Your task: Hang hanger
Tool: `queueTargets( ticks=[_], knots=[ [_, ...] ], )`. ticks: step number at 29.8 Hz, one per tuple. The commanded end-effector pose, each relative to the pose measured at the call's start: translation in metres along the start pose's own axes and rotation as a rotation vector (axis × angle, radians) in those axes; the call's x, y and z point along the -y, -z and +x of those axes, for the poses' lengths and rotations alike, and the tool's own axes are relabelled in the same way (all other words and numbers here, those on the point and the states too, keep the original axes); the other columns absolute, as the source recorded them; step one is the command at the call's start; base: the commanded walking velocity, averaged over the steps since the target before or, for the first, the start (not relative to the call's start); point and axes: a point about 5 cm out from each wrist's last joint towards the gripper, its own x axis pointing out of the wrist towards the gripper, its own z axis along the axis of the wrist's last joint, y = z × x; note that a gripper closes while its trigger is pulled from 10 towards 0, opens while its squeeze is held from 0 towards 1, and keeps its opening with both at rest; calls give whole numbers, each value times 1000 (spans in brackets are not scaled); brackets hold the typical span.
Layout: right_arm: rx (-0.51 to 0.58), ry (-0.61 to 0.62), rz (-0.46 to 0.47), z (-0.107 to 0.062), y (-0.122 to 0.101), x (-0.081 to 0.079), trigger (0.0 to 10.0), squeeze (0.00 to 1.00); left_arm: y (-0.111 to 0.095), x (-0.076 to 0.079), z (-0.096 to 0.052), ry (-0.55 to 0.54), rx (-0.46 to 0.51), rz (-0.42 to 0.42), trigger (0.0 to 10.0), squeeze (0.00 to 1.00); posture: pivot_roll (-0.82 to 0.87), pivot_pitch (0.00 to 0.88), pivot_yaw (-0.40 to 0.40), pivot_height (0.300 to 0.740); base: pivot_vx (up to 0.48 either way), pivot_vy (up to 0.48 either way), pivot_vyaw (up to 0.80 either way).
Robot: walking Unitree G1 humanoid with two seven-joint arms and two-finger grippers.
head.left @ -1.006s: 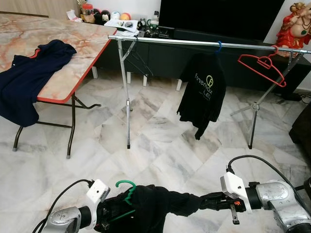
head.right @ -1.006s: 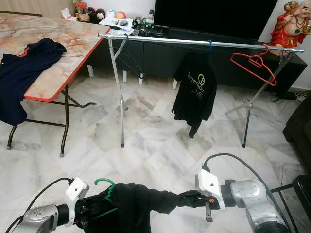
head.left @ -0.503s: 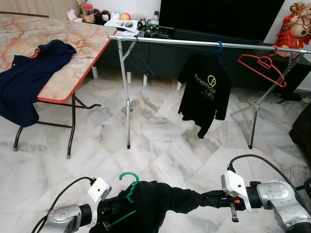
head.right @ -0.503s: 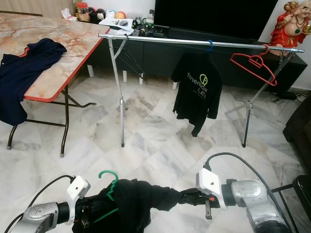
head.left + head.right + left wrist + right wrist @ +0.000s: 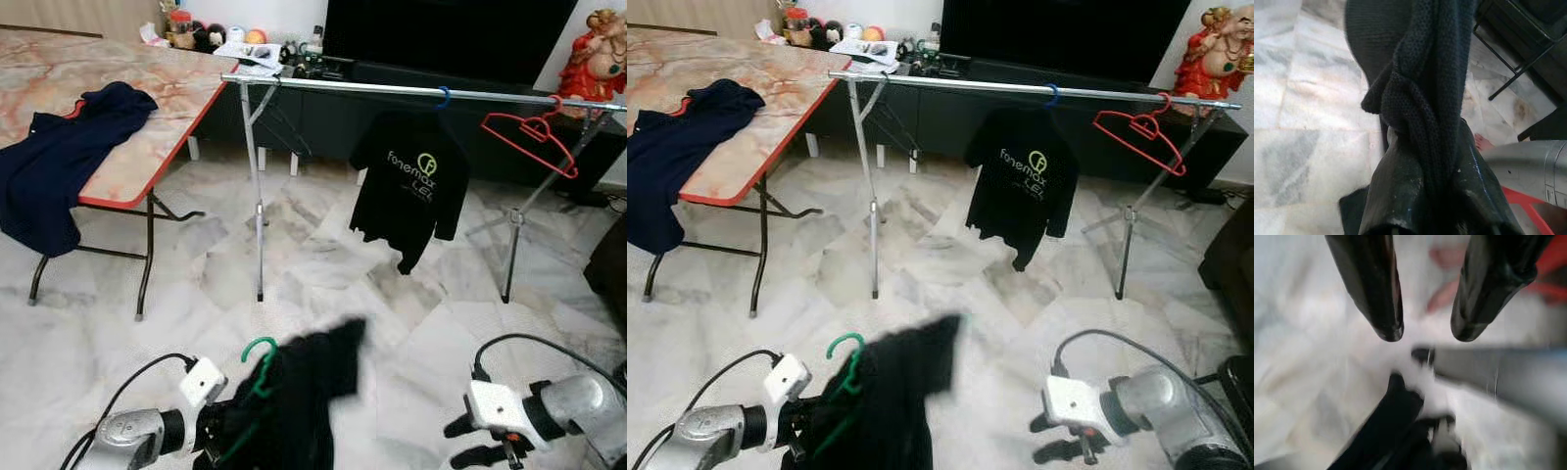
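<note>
A black garment [image 5: 289, 406] on a green hanger [image 5: 261, 353] hangs low at the bottom left, its loose sleeve [image 5: 338, 338] blurred in mid-swing. My left gripper [image 5: 217, 438] is shut on the garment; the left wrist view shows dark knit cloth [image 5: 1420, 88] bunched between its fingers [image 5: 1396, 191]. At the bottom right my right gripper [image 5: 460, 443] is open, apart from the garment, holding nothing. In its wrist view the two fingertips [image 5: 1388, 330] stand spread over blurred floor. Ahead stands the silver clothes rail [image 5: 343, 86].
On the rail hang a black printed T-shirt [image 5: 409, 186] on a blue hook and a bare red hanger [image 5: 534, 132]. A marble-top folding table [image 5: 147, 108] at the left carries a navy garment [image 5: 59, 162]. Marble floor lies between me and the rail.
My right gripper has let go of the black sleeve, opened and drawn back to the right. The sleeve has swung back to the garment, which the left gripper has raised slightly.
</note>
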Motion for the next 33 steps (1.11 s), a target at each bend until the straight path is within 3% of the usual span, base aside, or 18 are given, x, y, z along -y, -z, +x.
queueTargets(
  ticks=[1,6,8,12,15,19,22,25,28,30,33],
  knots=[
    [-70,32,-28,-6,7,1,10000,1000,-5,1,1,20,22,6,0,0,25,59,-110,740,0,0,0],
    [66,124,2,-16,-7,15,10000,1000,-1,5,1,57,-56,65,0,0,18,64,-108,740,0,0,0],
    [215,159,-51,-23,-31,30,10000,1000,10,6,2,84,-202,179,0,0,10,67,-111,740,0,0,0],
    [340,164,-97,-28,-56,39,10000,1000,11,5,5,80,-254,237,0,0,12,71,-113,740,0,0,0],
    [420,86,-120,-25,-75,41,10000,1000,10,7,8,94,-287,290,0,0,8,77,-115,740,0,0,0],
    [358,-41,-150,-5,-75,33,10000,1000,-4,9,14,107,-253,326,0,0,20,79,-124,740,0,0,0],
    [358,-36,-150,12,-79,32,10000,1000,-17,9,18,115,-232,367,0,0,36,82,-130,740,0,0,0],
    [281,44,-221,31,-82,32,10000,1000,-35,12,24,144,-190,406,0,0,47,84,-132,740,0,0,0],
    [275,85,-241,37,-85,33,10000,1000,-42,15,26,162,-174,423,0,0,48,83,-132,740,0,0,0],
    [352,167,-250,44,-100,38,10000,1000,-55,23,30,196,-142,457,0,0,56,86,-132,740,0,0,0],
    [375,221,-280,44,-106,41,10000,1000,-60,28,33,217,-135,470,0,0,56,87,-132,740,0,0,0]
  ],
)
